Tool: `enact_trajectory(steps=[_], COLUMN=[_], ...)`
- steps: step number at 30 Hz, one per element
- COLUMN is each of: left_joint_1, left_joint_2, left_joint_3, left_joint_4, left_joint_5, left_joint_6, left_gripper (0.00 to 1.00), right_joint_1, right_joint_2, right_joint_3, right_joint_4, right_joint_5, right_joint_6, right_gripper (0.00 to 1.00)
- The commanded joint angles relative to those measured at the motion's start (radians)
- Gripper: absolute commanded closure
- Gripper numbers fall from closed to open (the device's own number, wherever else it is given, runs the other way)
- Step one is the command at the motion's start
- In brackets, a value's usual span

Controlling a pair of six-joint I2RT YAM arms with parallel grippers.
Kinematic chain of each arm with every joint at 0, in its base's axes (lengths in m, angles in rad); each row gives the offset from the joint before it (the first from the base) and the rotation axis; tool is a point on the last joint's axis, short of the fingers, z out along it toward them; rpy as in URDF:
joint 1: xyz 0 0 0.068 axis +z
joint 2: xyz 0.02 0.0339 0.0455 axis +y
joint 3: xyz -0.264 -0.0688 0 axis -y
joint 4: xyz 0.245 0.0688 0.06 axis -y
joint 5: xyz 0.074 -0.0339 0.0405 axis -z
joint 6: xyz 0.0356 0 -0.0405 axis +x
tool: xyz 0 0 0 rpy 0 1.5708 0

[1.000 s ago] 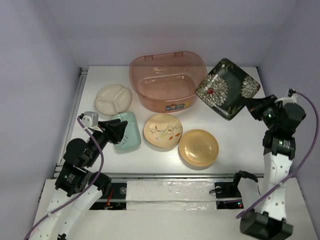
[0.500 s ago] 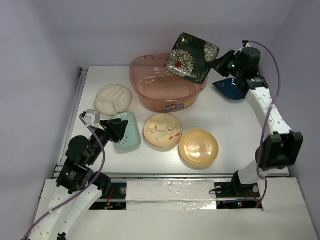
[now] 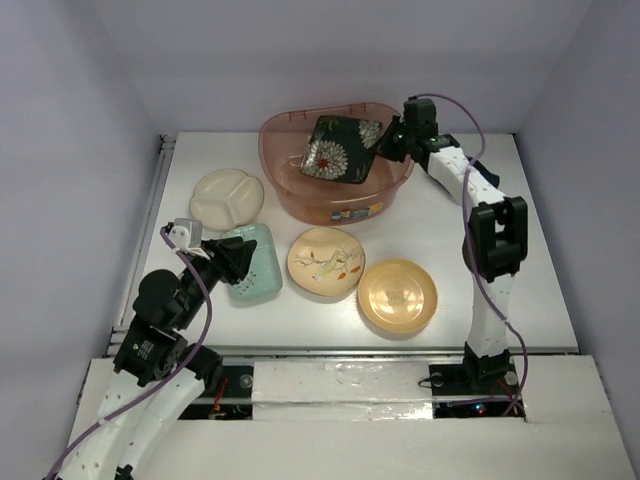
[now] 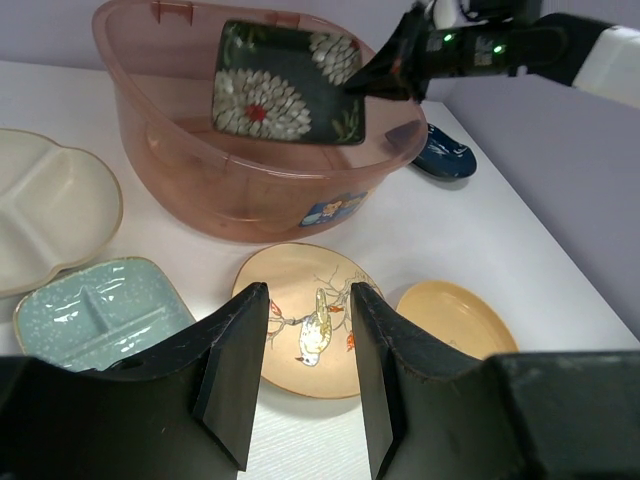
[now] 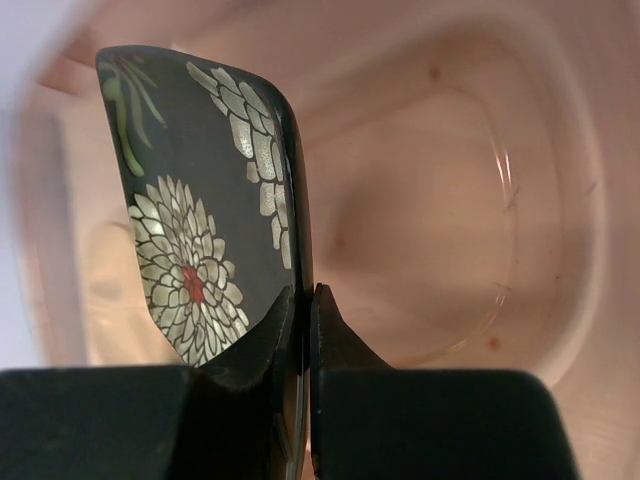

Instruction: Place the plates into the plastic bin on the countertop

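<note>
My right gripper [image 3: 383,148] is shut on one edge of the black square plate with white flowers [image 3: 338,150] and holds it tilted inside the pinkish plastic bin [image 3: 300,205]. In the right wrist view the jaws [image 5: 303,300] pinch the plate's rim [image 5: 200,200] above the bin's floor [image 5: 430,200]. My left gripper [image 3: 238,262] is open and empty above the mint-green plate [image 3: 258,265]. The cream divided plate [image 3: 227,198], the cream floral plate [image 3: 325,261] and the orange-tan plate [image 3: 397,295] lie on the white countertop [image 3: 480,280]. The dark-blue leaf plate [image 4: 440,158] lies right of the bin.
A metal rail [image 3: 150,220] runs along the countertop's left edge. Purple walls close in the back and both sides. The right arm stretches over the counter's right part towards the bin.
The right arm has swung left and lowered the black plate from above the bin's rim down into the bin. The left arm has stayed still.
</note>
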Motion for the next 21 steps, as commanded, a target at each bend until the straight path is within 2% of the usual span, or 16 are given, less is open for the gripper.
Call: enact_trajectory(steps=[1,12,15,16,19,21], left_joint_1=[0.003,0.012,0.012,0.012,0.012,0.012], left_joint_2=[0.008,0.008,0.007,0.007,0.007,0.007], left_joint_3=[0.02,0.019,0.019,0.02,0.019,0.019], left_joint_4=[0.033,0.036,0.036,0.036,0.037,0.036], left_joint_5=[0.008,0.018,0.018,0.018,0.019,0.019], left_joint_6=[0.008,0.009,0.009,0.009,0.009,0.009], left_gripper=[0.65,0.65,0.65,0.65,0.65,0.65], right_joint_1=[0.023,0.061,0.061,0.061,0.061,0.061], right_joint_2=[0.008,0.138,0.151,0.151,0.148,0.143], right_joint_3=[0.097,0.152,0.16,0.157,0.143,0.137], right_joint_4=[0.083,0.029,0.011,0.011,0.014,0.018], right_joint_5=[-0.019,-0.012,0.002,0.005,0.007,0.008], right_joint_6=[-0.001,-0.009,-0.006,-0.004,-0.003,-0.001], right_gripper=[1.0,0.99,0.74,0.62,0.48,0.46])
